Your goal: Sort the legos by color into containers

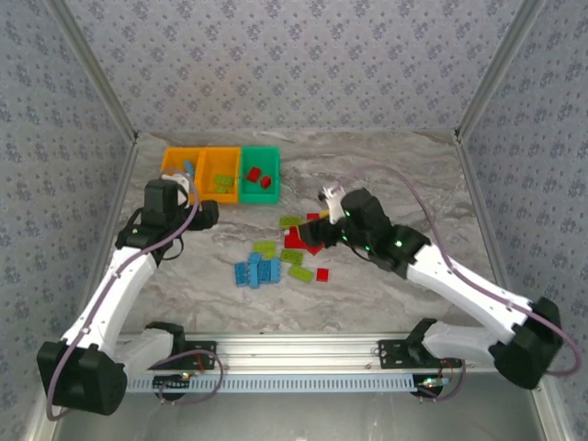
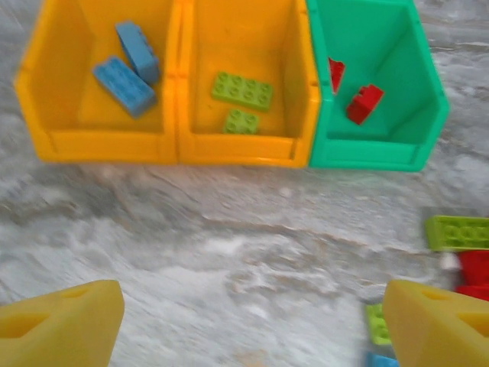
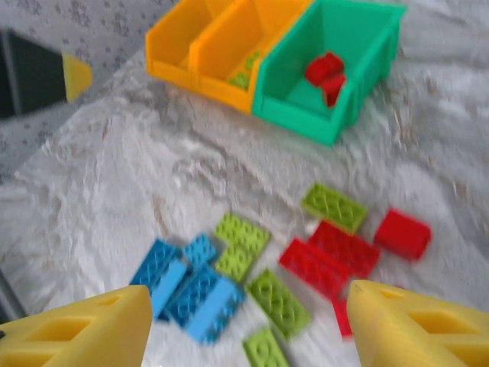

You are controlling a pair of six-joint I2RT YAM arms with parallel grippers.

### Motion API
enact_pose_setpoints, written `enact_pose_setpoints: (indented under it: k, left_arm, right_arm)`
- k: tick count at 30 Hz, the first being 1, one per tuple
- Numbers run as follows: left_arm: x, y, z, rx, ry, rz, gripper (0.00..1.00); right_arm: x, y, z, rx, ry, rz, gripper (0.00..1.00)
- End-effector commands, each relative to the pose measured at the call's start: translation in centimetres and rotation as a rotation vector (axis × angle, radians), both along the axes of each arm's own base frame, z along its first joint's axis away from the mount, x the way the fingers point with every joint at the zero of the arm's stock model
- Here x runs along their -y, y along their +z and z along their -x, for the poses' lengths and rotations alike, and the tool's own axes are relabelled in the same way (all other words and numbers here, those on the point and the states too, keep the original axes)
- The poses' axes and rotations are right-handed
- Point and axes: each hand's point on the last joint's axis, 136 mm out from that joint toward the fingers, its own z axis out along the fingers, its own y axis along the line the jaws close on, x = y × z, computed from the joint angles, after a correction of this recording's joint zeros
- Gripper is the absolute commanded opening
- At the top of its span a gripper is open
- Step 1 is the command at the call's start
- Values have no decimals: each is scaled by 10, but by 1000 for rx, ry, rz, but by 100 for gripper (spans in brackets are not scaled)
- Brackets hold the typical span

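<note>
Three joined containers stand at the back left. The left orange bin [image 2: 99, 145] holds two blue legos [image 2: 126, 76], the middle orange bin [image 2: 237, 149] two lime green ones [image 2: 242, 90], and the green bin [image 2: 367, 153] two red ones [image 2: 364, 103]. Loose legos lie mid-table: a blue cluster [image 3: 191, 287], green bricks [image 3: 241, 245] and red bricks [image 3: 328, 256]. My left gripper [image 2: 252, 306] hangs open over bare table just in front of the bins, nothing between its fingers. Above the loose pile my right gripper [image 3: 248, 306] is open and empty.
The marble tabletop [image 1: 386, 175] is bounded by patterned walls at the back and both sides. An aluminium rail [image 1: 294, 354] with the arm bases runs along the near edge. Free surface lies right of the green bin and behind the pile.
</note>
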Motion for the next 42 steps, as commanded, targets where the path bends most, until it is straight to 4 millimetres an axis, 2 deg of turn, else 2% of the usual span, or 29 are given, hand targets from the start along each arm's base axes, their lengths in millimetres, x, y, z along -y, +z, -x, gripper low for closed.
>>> enact_pose_setpoints:
  k: [1,3,5,8,10,14,18,21,25,29,32,37,39,42]
  left_arm:
    - [32,-23,41,-201,50,177,83]
    - [51,-44,56,-256,46,215,81]
    - [61,-69,67,-322,61,233,79]
    - [69,-98,81,-408,84,241,76]
    - [71,-109,89,-436,83,232,73]
    - [71,-134,105,-492,76,222,68]
    - [81,-151,109,-552,40,239,67]
    - [80,-159,106,-577,47,202,66]
    - [89,-164,100,-583,18,214,66]
    - [82,-179,103,-616,30,153,64]
    - [78,-187,106,-640,32,116,58]
    - [72,-192,107,-650,44,79,39]
    - [72,-186,104,-626,48,81,32]
    - [65,-165,93,-544,65,67,28]
  right_arm:
    - [33,-26,22,-124,-95,23,74]
    - [47,-27,25,-129,-136,4,78]
    - [53,-26,25,-134,-153,-29,83]
    - [60,-24,21,-148,-168,-67,93]
    - [63,-25,19,-154,-174,-70,99]
    - [64,-30,17,-167,-171,-86,100]
    - [64,-34,16,-188,-177,-96,100]
    - [64,-32,16,-195,-178,-102,100]
    - [67,-33,17,-204,-185,-91,100]
    - [70,-34,19,-216,-199,-76,100]
    - [70,-35,21,-230,-193,-76,100]
    - [45,-37,36,-297,-50,-114,98]
    - [29,-37,47,-334,37,-116,97]
    - [6,-41,62,-362,147,-76,97]
